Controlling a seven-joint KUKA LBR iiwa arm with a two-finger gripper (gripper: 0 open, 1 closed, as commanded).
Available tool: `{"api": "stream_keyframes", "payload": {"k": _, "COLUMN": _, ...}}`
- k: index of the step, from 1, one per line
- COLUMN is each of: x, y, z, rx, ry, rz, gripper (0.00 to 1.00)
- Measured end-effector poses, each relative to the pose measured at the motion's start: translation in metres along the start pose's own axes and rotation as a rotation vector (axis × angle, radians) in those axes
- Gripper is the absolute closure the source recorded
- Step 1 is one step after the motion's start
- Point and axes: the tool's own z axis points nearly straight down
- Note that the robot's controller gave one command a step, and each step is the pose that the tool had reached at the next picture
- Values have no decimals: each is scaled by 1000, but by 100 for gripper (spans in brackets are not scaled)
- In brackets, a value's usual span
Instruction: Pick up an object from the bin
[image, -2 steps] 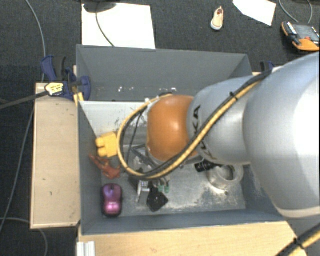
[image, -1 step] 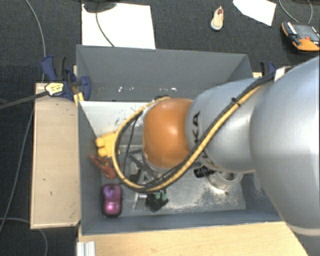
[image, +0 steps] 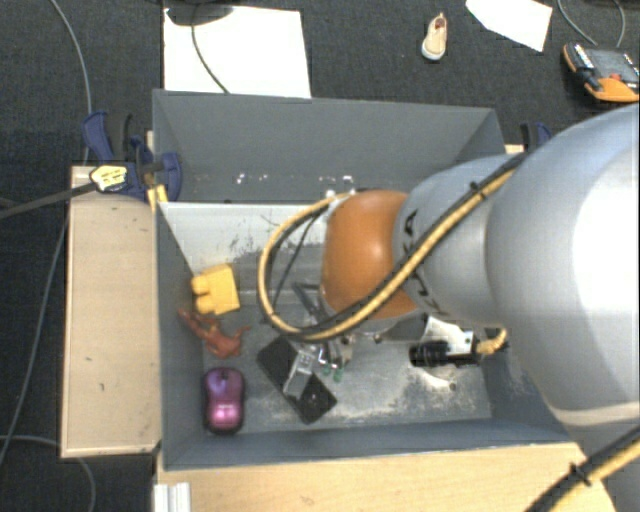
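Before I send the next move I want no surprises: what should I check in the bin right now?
1. Target under the gripper: ok, the flat black object at the bin's front middle.
2. Object held: cannot tell, the orange wrist cover partly hides it.
3. Left neighbours apart: ok, purple mouse, brown figure, yellow block.
4. Black-and-white thing on the right: part of the robot, not an object.
5. Room to front wall: cannot tell.
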Motion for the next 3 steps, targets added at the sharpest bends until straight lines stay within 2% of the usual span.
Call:
{"api": "stream_keyframes", "payload": {"k": 1, "x": 28, "y": -3, "z": 46, "rx": -4, "ry": -5, "rz": 37, "gripper": 0}}
{"api": "stream_keyframes", "payload": {"k": 2, "x": 12, "y": -9, "z": 46, "rx": -10, "ry": -11, "rz": 196, "gripper": 100}}
{"api": "stream_keyframes", "payload": {"k": 3, "x": 12, "y": -9, "z": 46, "rx": -10, "ry": -11, "rz": 196, "gripper": 100}}
